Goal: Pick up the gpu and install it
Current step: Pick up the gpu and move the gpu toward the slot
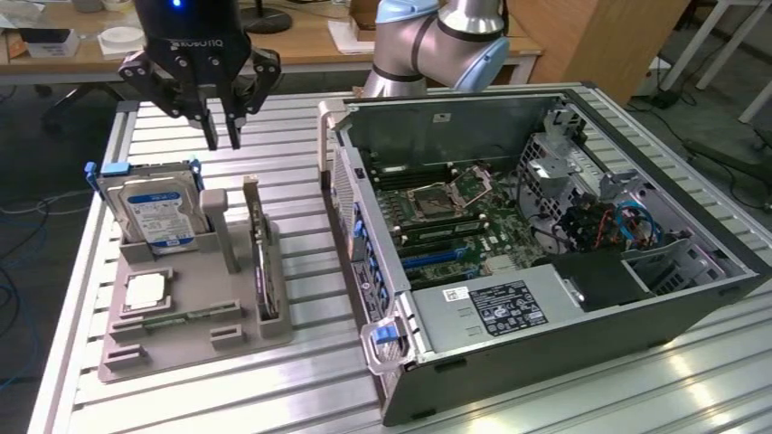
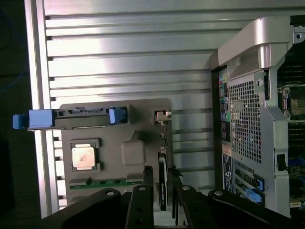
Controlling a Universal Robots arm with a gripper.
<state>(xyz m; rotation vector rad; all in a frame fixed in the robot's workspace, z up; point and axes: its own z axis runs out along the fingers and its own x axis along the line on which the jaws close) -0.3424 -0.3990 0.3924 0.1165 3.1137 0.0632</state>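
The pincer (image 1: 224, 143) body reads "ROBOTIQ", right way up.

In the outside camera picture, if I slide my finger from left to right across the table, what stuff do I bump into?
Hard drive with the blue label → gpu standing on edge → open computer case, and inside it: motherboard → blue cables.

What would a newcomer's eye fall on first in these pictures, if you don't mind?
The open computer case dominates the exterior view's right, its motherboard exposed. On the exterior view's left, the black gripper hangs above a grey tray where the blue-labelled hard drive and the gpu stand upright.
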